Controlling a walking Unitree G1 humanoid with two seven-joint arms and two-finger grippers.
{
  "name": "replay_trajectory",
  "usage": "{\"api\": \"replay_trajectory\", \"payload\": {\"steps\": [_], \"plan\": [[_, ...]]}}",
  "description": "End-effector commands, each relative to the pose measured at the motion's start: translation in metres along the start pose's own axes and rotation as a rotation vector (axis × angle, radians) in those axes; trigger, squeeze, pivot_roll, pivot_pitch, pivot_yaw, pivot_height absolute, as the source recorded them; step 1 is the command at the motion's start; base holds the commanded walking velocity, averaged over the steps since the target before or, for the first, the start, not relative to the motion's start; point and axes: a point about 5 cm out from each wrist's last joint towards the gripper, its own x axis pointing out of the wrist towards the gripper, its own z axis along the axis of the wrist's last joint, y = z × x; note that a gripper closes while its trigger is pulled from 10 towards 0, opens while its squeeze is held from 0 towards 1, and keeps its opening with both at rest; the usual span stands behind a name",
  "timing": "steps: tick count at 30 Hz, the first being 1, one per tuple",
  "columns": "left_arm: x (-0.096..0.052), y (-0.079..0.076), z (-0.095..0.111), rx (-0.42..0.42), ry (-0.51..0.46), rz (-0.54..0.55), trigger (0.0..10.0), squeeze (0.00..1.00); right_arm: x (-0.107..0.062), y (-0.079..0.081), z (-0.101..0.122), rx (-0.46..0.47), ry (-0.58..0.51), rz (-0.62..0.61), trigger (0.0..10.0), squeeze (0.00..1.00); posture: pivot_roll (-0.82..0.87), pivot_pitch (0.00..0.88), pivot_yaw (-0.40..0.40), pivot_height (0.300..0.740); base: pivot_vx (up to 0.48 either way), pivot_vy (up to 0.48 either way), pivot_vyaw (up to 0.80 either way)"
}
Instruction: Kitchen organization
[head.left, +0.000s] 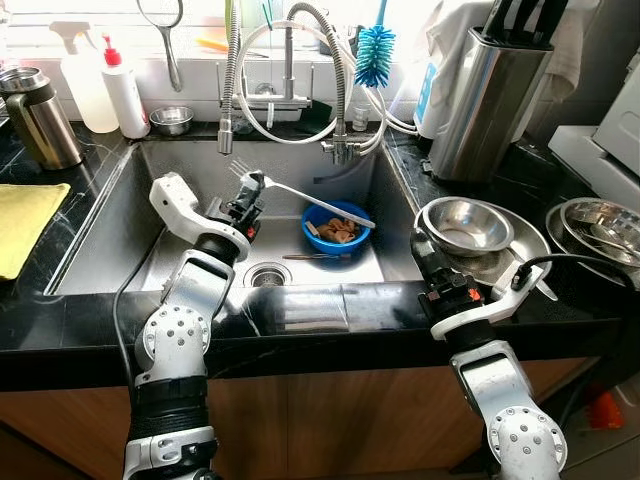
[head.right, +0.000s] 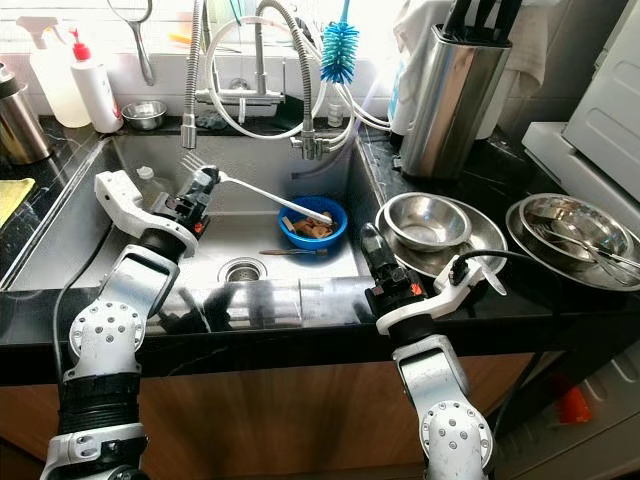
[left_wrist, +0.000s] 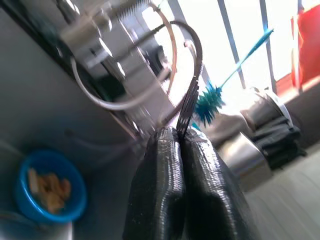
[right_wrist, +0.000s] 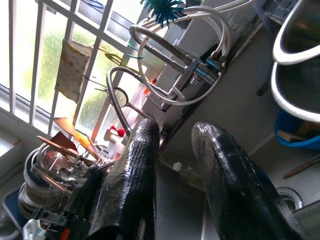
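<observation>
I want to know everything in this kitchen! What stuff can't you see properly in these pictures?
- Knives in the steel knife block: handle tops cut off by the head views' upper edge.
- Food in the blue bowl: brownish pieces, too small to identify; blurred in the left wrist view.
- Fork handle: its end near the tines is hidden inside the left gripper.
- Bowls at right: cut off by the picture's edge.

A silver fork is pinched near its tines between the closed fingers of the left end effector, above the sink. Its handle slants down and right to the rim of a blue bowl holding brownish food scraps, on the sink floor right of the drain.
</observation>
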Motion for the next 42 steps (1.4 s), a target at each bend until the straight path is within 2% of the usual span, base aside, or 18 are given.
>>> {"api": "replay_trajectory", "payload": {"steps": [1,2,3,4,5,6,7,9,10,13,14,15,16,20,30,42], "plan": [[0.004,0.005,0.005,0.079,-0.040,0.070,0.0,0.00,0.000,-0.004,0.003,-0.024,-0.016,-0.039,10.0,0.00,-0.02,0.018,-0.043,0.740,0.000,0.000,0.00],[0.004,0.009,0.008,0.119,-0.066,0.116,0.9,0.00,-0.001,-0.005,0.004,-0.038,-0.019,-0.051,10.0,0.00,-0.02,0.018,-0.043,0.740,0.000,0.000,0.00],[0.005,0.013,0.012,0.194,-0.088,0.162,8.7,0.00,-0.001,-0.006,0.005,-0.057,-0.020,-0.063,10.0,0.00,-0.02,0.018,-0.043,0.740,0.000,0.000,0.00],[0.005,0.016,0.014,0.243,-0.102,0.189,8.7,0.00,-0.001,-0.006,0.005,-0.069,-0.020,-0.070,10.0,0.00,-0.03,0.021,-0.042,0.740,0.000,0.000,0.00],[0.006,0.019,0.015,0.340,-0.100,0.208,10.0,0.00,-0.001,-0.007,0.006,-0.130,-0.009,-0.092,10.0,0.00,-0.03,0.023,-0.041,0.740,0.000,0.000,0.00],[0.006,0.019,0.014,0.377,-0.098,0.208,10.0,0.00,-0.002,-0.007,0.007,-0.164,-0.006,-0.106,10.0,0.00,-0.03,0.023,-0.040,0.740,0.000,0.000,0.00],[0.007,0.018,0.012,0.461,-0.084,0.195,10.0,0.00,-0.002,-0.009,0.009,-0.247,-0.002,-0.147,10.0,0.00,-0.03,0.023,-0.040,0.740,0.000,0.000,0.00],[0.007,0.017,0.009,0.538,-0.071,0.177,10.0,0.00,-0.002,-0.011,0.011,-0.332,0.002,-0.192,10.0,0.00,-0.03,0.028,-0.035,0.740,0.000,0.000,0.00],[0.008,0.018,0.008,0.605,-0.057,0.171,10.0,0.00,-0.002,-0.011,0.014,-0.465,0.026,-0.218,10.0,0.00,-0.03,0.029,-0.034,0.740,0.000,0.000,0.00],[0.009,0.019,0.006,0.714,-0.047,0.150,10.0,0.00,0.000,-0.007,0.015,-0.542,0.036,-0.218,10.0,0.00,-0.04,0.033,-0.031,0.740,0.000,0.000,0.00],[0.010,0.022,0.003,0.780,-0.026,0.134,10.0,0.00,0.002,-0.001,0.015,-0.602,0.045,-0.195,10.0,0.00,-0.04,0.036,-0.029,0.740,0.000,0.000,0.00],[0.010,0.022,0.003,0.780,-0.026,0.134,10.0,0.00,0.002,-0.001,0.015,-0.602,0.045,-0.195,10.0,0.00,-0.04,0.036,-0.029,0.740,0.000,0.000,0.00],[0.010,0.026,0.000,0.843,-0.005,0.125,10.0,0.00,0.003,0.004,0.012,-0.666,0.063,-0.173,10.0,0.00,-0.04,0.033,-0.028,0.740,0.000,0.000,0.00],[0.008,0.034,-0.007,0.963,0.037,0.107,10.0,0.00,0.006,0.009,0.004,-0.753,0.090,-0.141,10.0,0.00,-0.04,0.022,-0.024,0.740,0.000,0.000,0.00],[0.001,0.052,-0.024,1.038,0.151,0.105,10.0,0.00,0.006,0.006,-0.003,-0.800,0.114,-0.132,10.0,0.00,-0.04,0.000,-0.019,0.740,0.000,0.000,0.00],[0.003,0.060,-0.025,1.064,0.176,0.131,10.0,0.00,0.005,0.007,-0.008,-0.799,0.108,-0.127,10.0,0.00,-0.04,0.007,-0.017,0.740,0.000,0.000,0.00]]}}
